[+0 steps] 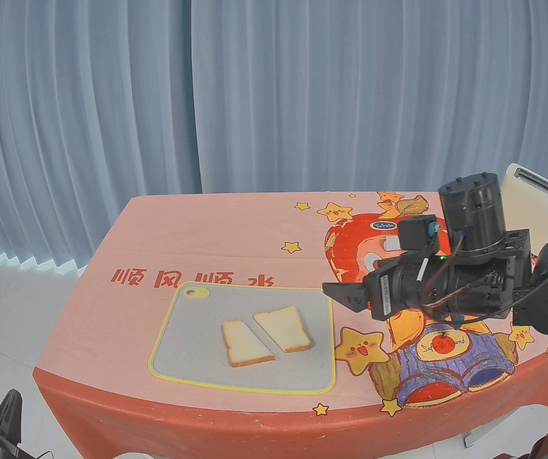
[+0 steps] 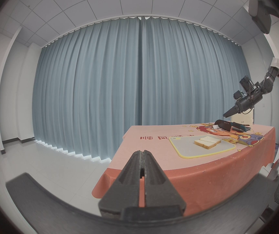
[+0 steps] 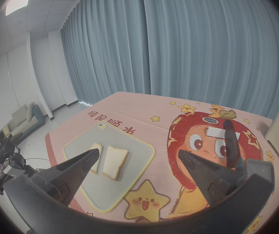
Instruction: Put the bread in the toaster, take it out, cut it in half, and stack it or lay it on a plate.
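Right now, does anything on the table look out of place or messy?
Nothing stands out. The bread halves lie flat, side by side on the cutting board, cut edges slightly apart. The knife rests on the tablecloth, and the toaster stands upright at the table's edge.

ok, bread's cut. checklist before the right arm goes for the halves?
1. Bread cut through: ok. Two bread halves lie flat on the cutting board, with a narrow gap between them.
2. Right gripper ready: ok. Fingers open, empty, raised beside the board.
3. Knife put down: ok. It lies on the table, apart from the board.
4. Left gripper out of the way: ok. Fingers shut, low, off the table's left side.
5. Where the halves go next: cannot tell.
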{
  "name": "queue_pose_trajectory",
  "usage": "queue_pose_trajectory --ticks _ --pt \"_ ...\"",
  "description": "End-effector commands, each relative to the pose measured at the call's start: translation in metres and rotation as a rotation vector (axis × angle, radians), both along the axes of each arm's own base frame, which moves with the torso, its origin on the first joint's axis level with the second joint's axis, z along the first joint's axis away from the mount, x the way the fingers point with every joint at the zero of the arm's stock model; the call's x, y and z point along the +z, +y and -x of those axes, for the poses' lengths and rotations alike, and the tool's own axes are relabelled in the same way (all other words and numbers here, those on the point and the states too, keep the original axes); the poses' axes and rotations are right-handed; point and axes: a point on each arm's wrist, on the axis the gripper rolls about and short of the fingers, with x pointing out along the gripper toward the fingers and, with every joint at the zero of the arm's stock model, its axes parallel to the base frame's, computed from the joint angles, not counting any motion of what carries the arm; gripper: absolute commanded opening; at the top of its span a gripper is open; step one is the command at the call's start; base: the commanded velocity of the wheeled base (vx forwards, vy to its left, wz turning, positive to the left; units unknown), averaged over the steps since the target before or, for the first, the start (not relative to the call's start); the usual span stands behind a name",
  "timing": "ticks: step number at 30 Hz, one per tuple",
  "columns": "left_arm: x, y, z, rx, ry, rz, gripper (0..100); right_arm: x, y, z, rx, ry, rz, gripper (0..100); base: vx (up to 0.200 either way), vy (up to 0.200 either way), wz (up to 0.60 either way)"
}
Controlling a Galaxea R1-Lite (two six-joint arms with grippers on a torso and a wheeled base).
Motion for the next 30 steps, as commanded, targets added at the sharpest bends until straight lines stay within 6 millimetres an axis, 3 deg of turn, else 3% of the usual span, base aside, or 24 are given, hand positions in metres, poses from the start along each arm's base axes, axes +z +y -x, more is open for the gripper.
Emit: queue_pose_trajectory --ticks 1,8,20,30 --pt "-0.005 0.000 0.000 -0.001 0.004 0.000 0 -0.016 0.020 -0.012 0.020 0.044 0.039 100 0.000 0.000 0.00" --pt "-0.005 0.000 0.000 0.001 0.005 0.000 0 -0.042 0.045 -0.031 0.000 0.068 0.103 100 0.000 0.000 0.00" --pt "-0.005 0.000 0.000 -0.001 0.004 0.000 0 -0.070 0.054 -0.041 -0.010 0.111 0.154 100 0.000 0.000 0.00" --pt "-0.005 0.000 0.000 -0.001 0.004 0.000 0 -0.072 0.054 -0.041 -0.028 0.097 0.183 100 0.000 0.000 0.00"
